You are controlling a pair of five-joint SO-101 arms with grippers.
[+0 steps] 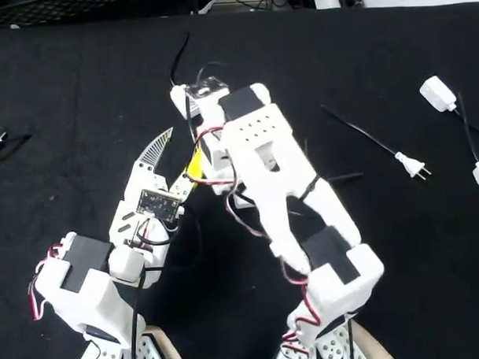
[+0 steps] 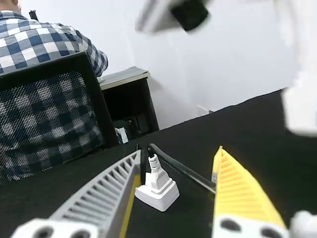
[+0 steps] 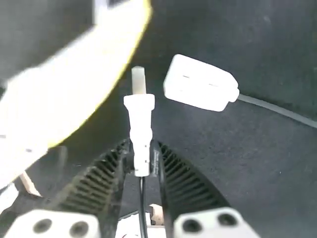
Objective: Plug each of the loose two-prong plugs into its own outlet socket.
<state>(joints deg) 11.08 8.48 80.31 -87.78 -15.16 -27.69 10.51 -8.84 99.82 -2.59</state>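
Right wrist view: the right gripper (image 3: 142, 150) is pinching a white plug (image 3: 139, 116) by its body. The prongs stick out past the fingertips, just beside a white socket (image 3: 198, 89) lying on the black counter (image 3: 267, 163). In the left wrist view, the left gripper (image 2: 178, 154) is partly open, its grey and yellow fingers either side of the socket. High view: another plug (image 1: 412, 165) lies loose, well apart from both arms.
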